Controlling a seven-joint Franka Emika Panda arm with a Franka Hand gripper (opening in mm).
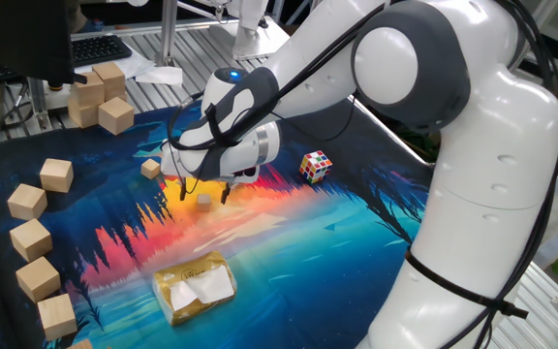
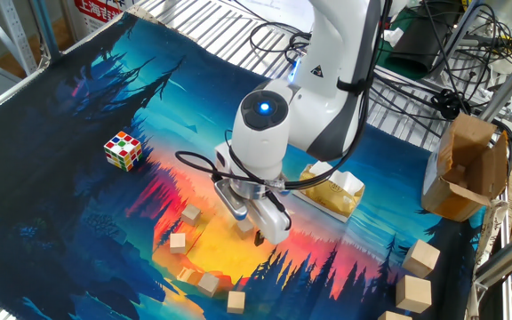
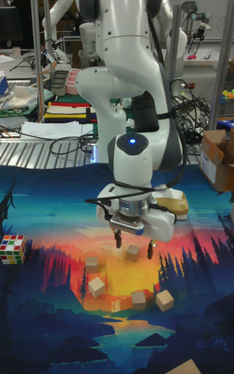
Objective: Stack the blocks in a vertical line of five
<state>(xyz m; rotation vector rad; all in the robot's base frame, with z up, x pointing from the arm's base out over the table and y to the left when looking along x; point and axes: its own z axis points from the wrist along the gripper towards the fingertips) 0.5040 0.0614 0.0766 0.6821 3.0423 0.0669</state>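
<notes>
My gripper hangs low over the orange part of the mat and stands open. One small tan block sits on the mat between its fingers, also seen as the block and the block. I cannot tell if the fingertips touch it. Loose on the mat nearby lie several more small blocks: a block, a block, a block and a block. None of them is stacked. In one fixed view only one other block shows; the arm hides the others.
A multicoloured puzzle cube stands off to one side. A tan packet lies behind the gripper. Several larger pale wooden cubes line the mat's edge, with more off the mat. A cardboard box sits beyond the mat.
</notes>
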